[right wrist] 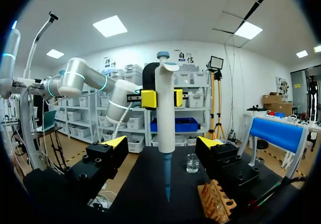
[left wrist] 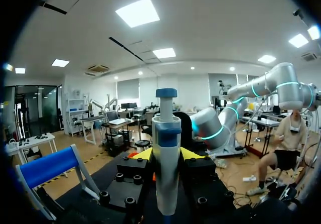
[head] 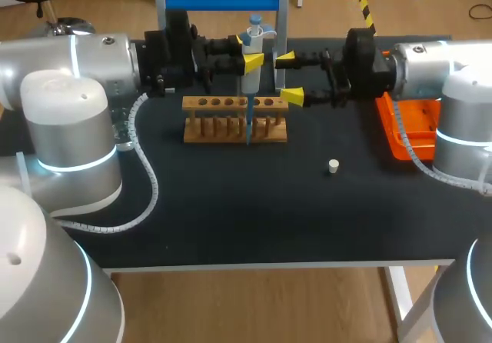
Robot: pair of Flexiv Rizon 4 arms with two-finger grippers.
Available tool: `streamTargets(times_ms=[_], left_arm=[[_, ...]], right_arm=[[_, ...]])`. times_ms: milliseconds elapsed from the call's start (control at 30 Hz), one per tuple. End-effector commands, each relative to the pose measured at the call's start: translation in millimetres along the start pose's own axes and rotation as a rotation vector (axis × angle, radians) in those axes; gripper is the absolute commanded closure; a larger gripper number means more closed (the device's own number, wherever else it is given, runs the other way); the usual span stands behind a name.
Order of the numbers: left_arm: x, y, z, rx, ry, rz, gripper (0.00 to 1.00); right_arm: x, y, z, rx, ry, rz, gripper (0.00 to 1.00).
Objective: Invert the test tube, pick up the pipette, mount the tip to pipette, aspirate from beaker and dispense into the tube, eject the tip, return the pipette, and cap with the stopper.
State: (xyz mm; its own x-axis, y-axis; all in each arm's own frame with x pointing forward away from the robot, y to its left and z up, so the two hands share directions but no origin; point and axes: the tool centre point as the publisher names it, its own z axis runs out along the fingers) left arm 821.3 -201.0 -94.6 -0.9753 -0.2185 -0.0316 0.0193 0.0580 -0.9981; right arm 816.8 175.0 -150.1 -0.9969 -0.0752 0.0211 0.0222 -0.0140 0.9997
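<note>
1 white-and-blue plastic pipette [head: 252, 54] with a blue tip is hanging upright over the wooden test-tube rack [head: 231, 124]. The left gripper [left wrist: 166, 155] is clamping its body from 2 sides. The right gripper [head: 289, 74] is standing wide open just beside it, holding nothing. A small white stopper [head: 333, 166] is lying nearby on the black table [head: 231, 212].

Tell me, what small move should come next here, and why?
Probably the right fingers should move in and close on the pipette, while the left fingers hold it still: a blue tip is already mounted, and the right fingers stand open beside it.
</note>
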Motion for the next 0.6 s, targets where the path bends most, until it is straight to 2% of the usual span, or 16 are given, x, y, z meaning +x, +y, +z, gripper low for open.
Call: streamTargets(times_ms=[33, 333, 600], left_arm=[[-0.5, 0.7, 0, 0.003, 0.001, 0.001, 1.00], [-0.5, 0.7, 0, 0.003, 0.001, 0.001, 1.00], [-0.5, 0.7, 0, 0.003, 0.001, 0.001, 1.00]], right_arm=[[-4, 2, 7, 0.005, 0.012, 0.003, 0.16], [-4, 6, 19, 0.026, 0.033, -0.003, 0.10], [-9, 5, 28, 0.035, 0.032, -0.007, 0.11]])
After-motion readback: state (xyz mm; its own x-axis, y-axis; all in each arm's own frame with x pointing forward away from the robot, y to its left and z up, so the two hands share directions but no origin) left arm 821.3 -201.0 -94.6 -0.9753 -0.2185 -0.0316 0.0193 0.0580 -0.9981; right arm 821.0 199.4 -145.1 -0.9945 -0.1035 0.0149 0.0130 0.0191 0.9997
